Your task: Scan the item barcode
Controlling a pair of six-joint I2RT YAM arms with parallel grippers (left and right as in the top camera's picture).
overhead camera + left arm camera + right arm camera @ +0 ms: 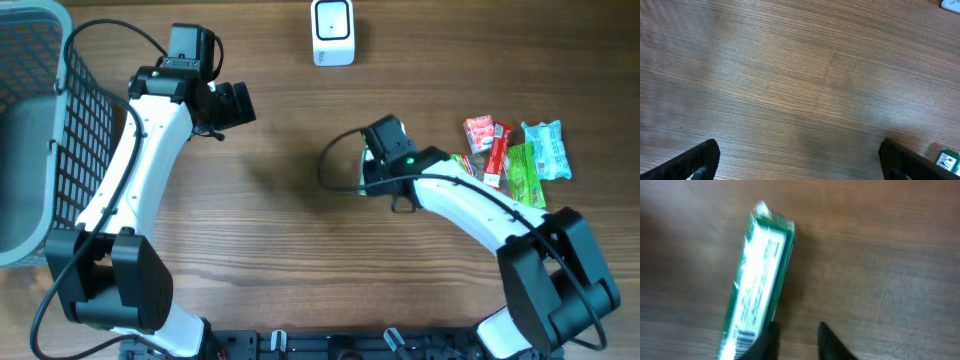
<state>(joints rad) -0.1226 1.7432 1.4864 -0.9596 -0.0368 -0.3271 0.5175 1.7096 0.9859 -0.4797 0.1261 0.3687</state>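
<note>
Lying flat on table (280,250): one green packet (757,280), barcode up, just beside right tool (796,342), fingers parted, nothing between. Left tool (232,103) spread wide, empty. One scanner (333,33) at far edge; one basket (90,130) left; at least four other packets (515,150) heaped right.

Wood table (300,250): scanner (332,32) at far edge, basket (85,140) at left, packet pile (515,155) at right. One green packet (757,280) lies flat mid-table.

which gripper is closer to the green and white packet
Right. The right gripper is just beside the green and white packet; the left gripper hangs far off across the table.
</note>
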